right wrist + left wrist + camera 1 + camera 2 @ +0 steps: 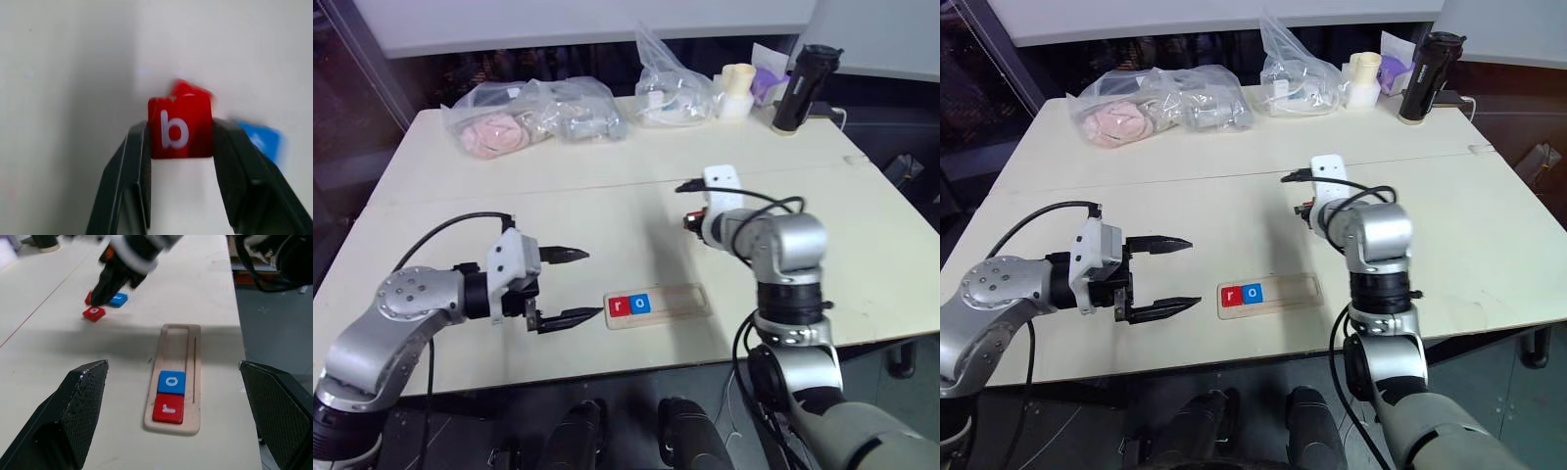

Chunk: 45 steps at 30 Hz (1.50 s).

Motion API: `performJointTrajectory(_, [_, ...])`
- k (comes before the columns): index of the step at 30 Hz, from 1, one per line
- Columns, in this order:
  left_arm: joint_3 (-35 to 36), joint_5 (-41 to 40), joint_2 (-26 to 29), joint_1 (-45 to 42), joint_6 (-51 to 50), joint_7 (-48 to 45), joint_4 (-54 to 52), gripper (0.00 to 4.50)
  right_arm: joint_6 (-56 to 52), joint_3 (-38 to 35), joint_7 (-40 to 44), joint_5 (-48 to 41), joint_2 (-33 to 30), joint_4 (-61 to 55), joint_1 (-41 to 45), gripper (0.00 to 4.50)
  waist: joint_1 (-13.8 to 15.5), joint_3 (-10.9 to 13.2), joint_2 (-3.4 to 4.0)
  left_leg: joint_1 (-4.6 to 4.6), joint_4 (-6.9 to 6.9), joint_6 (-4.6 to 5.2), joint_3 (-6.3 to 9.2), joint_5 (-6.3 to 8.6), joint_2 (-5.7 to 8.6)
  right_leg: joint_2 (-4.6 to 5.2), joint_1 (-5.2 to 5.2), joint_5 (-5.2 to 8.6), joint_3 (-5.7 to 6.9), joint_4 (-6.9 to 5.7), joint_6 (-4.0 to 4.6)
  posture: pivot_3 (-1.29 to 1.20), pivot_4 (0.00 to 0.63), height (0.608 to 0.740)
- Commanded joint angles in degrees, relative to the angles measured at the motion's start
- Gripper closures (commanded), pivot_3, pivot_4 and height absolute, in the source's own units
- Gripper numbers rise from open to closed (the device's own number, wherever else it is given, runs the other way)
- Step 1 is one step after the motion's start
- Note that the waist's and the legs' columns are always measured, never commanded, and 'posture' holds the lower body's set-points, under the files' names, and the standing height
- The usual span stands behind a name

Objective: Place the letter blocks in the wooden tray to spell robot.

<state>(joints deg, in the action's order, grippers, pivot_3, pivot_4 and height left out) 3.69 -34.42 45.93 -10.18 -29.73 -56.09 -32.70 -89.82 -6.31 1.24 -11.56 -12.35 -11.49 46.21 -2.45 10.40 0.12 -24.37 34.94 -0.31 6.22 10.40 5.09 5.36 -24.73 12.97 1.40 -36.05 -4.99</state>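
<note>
We've got the red b block (180, 128) pinched in our right gripper (181, 139), left gripper (563, 287) gaping idle, and it belongs beside the blue o block (640, 305) in the wooden tray (685, 301), mid-tabletop toward the near edge.

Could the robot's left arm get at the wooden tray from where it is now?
Probably yes: the left gripper hangs open just beside the wooden tray, with only bare table between them.

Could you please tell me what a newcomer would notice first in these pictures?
The right pincer grips a small red cube marked "b", above the pale table. Near the table's front edge, a long pale-wood tray holds a red "r" block and a blue "o" block. The left pincer stands open beside it.
</note>
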Motion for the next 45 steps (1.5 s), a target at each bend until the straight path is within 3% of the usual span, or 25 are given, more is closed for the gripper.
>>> performJointTrajectory(1, [0.0, -0.3, 0.0, -0.9, 1.2, -0.5, -0.9, 0.00, -2.7, -2.1, 2.3, -5.8, -5.4, -11.5, -6.4, 3.34, 0.2, 0.0, 0.00, 0.00, 0.00, 0.00, 0.02, 0.00, 0.00, 0.01, 0.00, 0.05, 0.04, 0.00, -0.04, 0.00, 0.150, 0.738])
performJointTrajectory(4, [-0.7, -0.2, 0.0, -1.5, 1.9, -1.6, 0.0, 0.00, -2.7, -6.1, 1.0, -12.7, -9.7, -19.9, -15.9, 3.34, 1.3, 0.0, 0.01, -0.06, 0.00, -0.01, 0.01, 0.00, 0.05, 0.18, 0.04, 0.21, 0.09, 0.04, 0.08, 0.00, 0.150, 0.738])
performJointTrajectory(11, [-1.8, 0.2, -0.1, -3.1, 2.9, -3.0, 1.5, 0.00, -2.7, -12.2, -8.1, -25.2, -11.6, -28.5, -29.5, 3.34, 1.8, 0.0, -0.02, -0.10, 0.02, -0.01, -0.02, 0.03, 0.04, 0.23, 0.07, 0.22, 0.07, 0.17, 0.05, 0.00, 0.150, 0.738])
performJointTrajectory(21, [-2.5, 0.2, -0.3, -4.1, 2.8, -3.4, 1.7, 0.00, -2.7, -14.1, -21.1, -37.9, -12.5, -28.7, -34.7, 3.34, 1.8, 0.0, -0.02, -0.15, -0.11, 0.00, 0.01, 0.04, 0.02, 0.23, 0.14, 0.21, 0.11, 0.55, 0.05, 0.00, 0.150, 0.738])
performJointTrajectory(25, [-2.4, 0.1, -0.1, -4.2, 2.7, -3.5, 1.8, 0.00, -2.7, -14.0, -20.0, -41.3, -18.1, -27.4, -33.7, 1.35, 1.9, 0.0, -0.02, -0.21, -0.16, 0.10, -0.01, 0.09, 0.04, 0.24, 0.18, 0.21, 0.14, 0.77, 0.05, 0.00, 0.150, 0.738])
performJointTrajectory(27, [-2.3, 0.1, 0.0, -4.3, 2.6, -3.5, 1.9, 0.00, -2.7, -11.5, -11.1, -44.6, -24.9, -26.6, -31.7, 0.29, 1.9, 0.1, 0.01, -0.23, -0.14, 0.16, -0.04, 0.12, 0.05, 0.24, 0.19, 0.20, 0.16, 0.83, 0.04, 0.00, 0.150, 0.738])
performJointTrajectory(28, [-2.3, 0.0, 0.0, -4.3, 2.6, -3.5, 1.9, 0.00, -2.7, -10.7, -8.0, -45.7, -27.1, -26.3, -31.0, 0.09, 1.8, 0.1, -0.01, -0.23, -0.14, 0.18, -0.06, 0.13, 0.06, 0.25, 0.21, 0.20, 0.18, 0.84, 0.03, 0.00, 0.150, 0.738])
performJointTrajectory(30, [-2.3, 0.1, 0.1, -4.5, 2.5, -3.5, 1.9, 0.00, 3.2, -7.3, 4.5, -45.0, -36.3, -26.1, -31.0, 0.09, 1.8, 0.1, -0.03, -0.22, -0.08, 0.22, -0.07, 0.15, 0.02, 0.23, 0.25, 0.20, 0.25, 0.85, 0.02, 0.00, 0.150, 0.738])
performJointTrajectory(35, [-2.0, 0.1, 0.5, -4.5, 2.4, -3.8, 2.1, 0.00, 34.6, 2.9, 34.8, -28.0, -55.4, -21.2, -36.2, 0.09, 1.9, 0.2, -0.06, -0.22, -0.04, 0.26, -0.08, 0.19, 0.01, 0.24, 0.35, 0.22, 0.43, 0.93, -0.02, 0.00, 0.150, 0.738])
performJointTrajectory(39, [-2.1, -0.1, 0.5, -4.7, 2.2, -3.6, 1.9, 0.00, 55.5, 10.0, 46.4, -13.9, -59.4, -11.1, -37.3, 0.09, 1.9, 0.3, -0.19, -0.22, 0.08, 0.16, -0.19, 0.28, 0.02, 0.37, 0.37, 0.22, 0.42, 0.98, -0.02, 0.00, 0.150, 0.738])
performJointTrajectory(45, [-2.5, 0.5, 0.5, -4.4, 2.7, -4.0, 2.5, 0.00, 72.4, 15.6, 58.0, -4.1, -55.5, 4.9, -33.1, 0.09, 1.8, 0.3, -0.22, -0.22, 0.05, 0.26, -0.31, 0.26, 0.02, 0.52, 0.31, 0.17, 0.43, 0.95, -0.07, 0.00, 0.150, 0.738])
